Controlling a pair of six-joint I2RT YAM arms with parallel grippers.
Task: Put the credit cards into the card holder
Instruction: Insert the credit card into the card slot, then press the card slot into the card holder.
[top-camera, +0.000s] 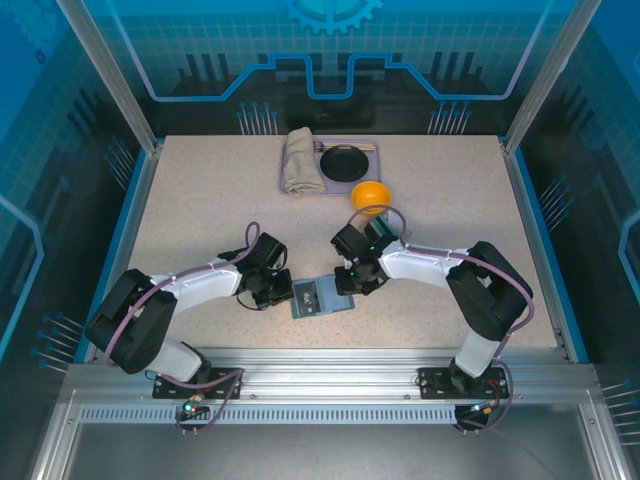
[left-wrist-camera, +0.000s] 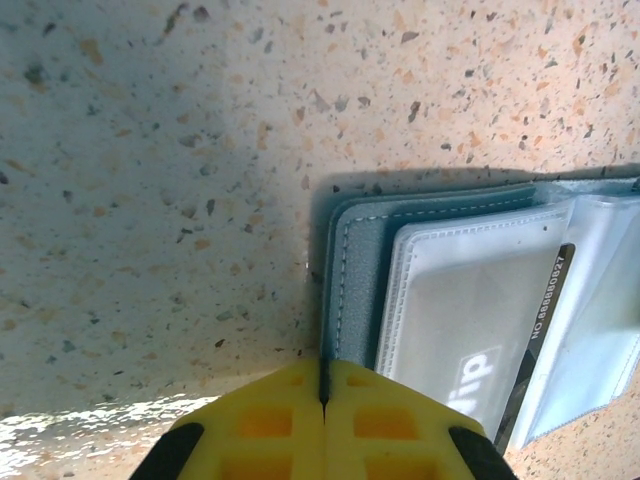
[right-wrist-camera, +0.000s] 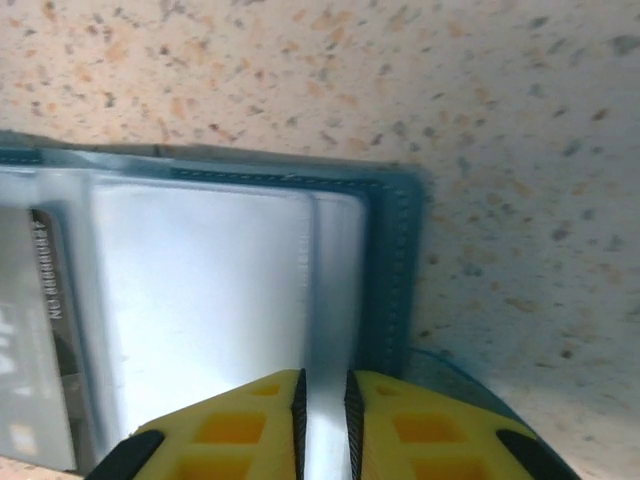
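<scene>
At the near middle of the table (top-camera: 200, 220), we see the left gripper (top-camera: 271, 290) with its yellow fingertips (left-wrist-camera: 270, 425) pressed together and the card holder's edge between them. Their seam sits right at the stitched blue edge of the card holder (left-wrist-camera: 352, 270). Opposite it, the right gripper (top-camera: 353, 279) hangs over the holder's other end. Its fingers (right-wrist-camera: 250, 420) stand a narrow slit apart, and the pale edge of a clear sleeve shows in the slit (we cannot tell whether they clamp it). The card holder lies open and flat between the two grippers, its clear sleeves facing up. A credit card (left-wrist-camera: 537, 325) with a dark printed strip sits inside one sleeve, toward the holder's middle. Farther out, an orange (top-camera: 370, 194) bowl rests just beyond the right arm's wrist, apart from the holder. Behind it, at the far edge, stands a tray (top-camera: 366, 148) carrying a folded cloth (top-camera: 298, 160) and a black disc (top-camera: 347, 161).
</scene>
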